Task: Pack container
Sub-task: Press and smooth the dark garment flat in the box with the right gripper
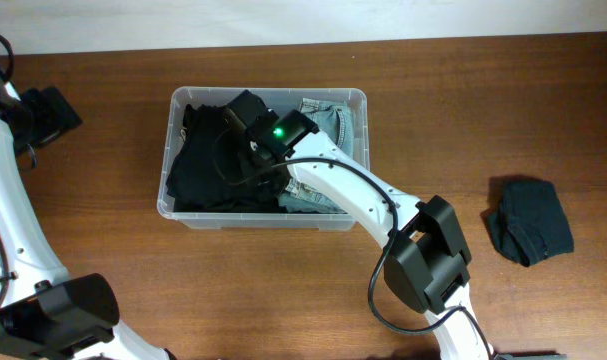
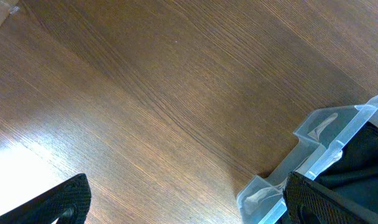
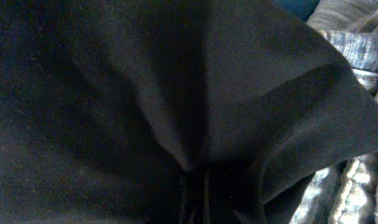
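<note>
Container (image 1: 253,221) upright, mouth up, long axis left to right

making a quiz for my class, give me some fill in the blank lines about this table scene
1. The right hand is shut on ___ cloth inside the clear bin.
2. The left hand, over the table, is wide ___.
3. A folded dark garment lies outside the bin, nearer the ___ arm.

Missing words: black; open; right
</note>
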Motion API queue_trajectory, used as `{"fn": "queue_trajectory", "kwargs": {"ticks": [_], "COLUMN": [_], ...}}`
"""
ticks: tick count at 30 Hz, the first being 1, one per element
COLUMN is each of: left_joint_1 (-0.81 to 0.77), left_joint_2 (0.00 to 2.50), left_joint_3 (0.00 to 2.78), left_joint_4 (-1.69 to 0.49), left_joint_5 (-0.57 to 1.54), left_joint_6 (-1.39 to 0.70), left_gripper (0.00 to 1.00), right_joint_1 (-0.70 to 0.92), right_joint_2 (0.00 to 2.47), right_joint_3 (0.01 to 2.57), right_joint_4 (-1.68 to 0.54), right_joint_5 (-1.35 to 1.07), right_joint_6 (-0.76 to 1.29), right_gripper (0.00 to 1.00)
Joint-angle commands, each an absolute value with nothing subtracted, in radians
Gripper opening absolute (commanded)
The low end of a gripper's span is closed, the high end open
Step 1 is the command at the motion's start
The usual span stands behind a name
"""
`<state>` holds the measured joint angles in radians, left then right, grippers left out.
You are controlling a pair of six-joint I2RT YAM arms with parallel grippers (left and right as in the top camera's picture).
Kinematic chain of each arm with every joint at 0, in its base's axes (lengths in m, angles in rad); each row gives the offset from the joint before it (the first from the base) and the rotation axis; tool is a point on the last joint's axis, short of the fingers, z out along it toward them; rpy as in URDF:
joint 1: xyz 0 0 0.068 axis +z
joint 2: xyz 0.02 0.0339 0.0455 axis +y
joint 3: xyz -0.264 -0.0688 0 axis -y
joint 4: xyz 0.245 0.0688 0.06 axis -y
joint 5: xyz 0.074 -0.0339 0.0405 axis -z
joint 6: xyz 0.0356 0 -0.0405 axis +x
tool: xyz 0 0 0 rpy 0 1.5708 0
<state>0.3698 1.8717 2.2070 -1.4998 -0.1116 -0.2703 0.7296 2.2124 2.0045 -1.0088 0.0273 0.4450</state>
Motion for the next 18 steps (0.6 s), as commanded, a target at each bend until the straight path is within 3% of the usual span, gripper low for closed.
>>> {"fn": "queue_trajectory", "kwargs": {"ticks": [1,7,18], "left_joint_1": [0.371,0.371,0.371], "left_joint_2": [1.847,1.847,1.847], "left_joint_3": [2.218,2.218,2.218], "left_joint_4": [-1.497,-1.497,-1.497], "left_joint_5": [-0.112,-0.112,-0.112], "left_joint_6": [-0.28,-0.28,-0.28], "left_gripper": [0.99,0.99,0.99], "right_joint_1": [0.725,0.735,0.76], "right_joint_2": [2.196,2.183,2.287], "right_joint_3": [2.07,2.254,2.246], "right_joint_4": [-1.006,-0.974,-0.813], "right_joint_5": [0.011,0.007,0.004], "right_joint_6": [0.442,0.397,0.401], "right_gripper": [0.05,0.06,0.09]}}
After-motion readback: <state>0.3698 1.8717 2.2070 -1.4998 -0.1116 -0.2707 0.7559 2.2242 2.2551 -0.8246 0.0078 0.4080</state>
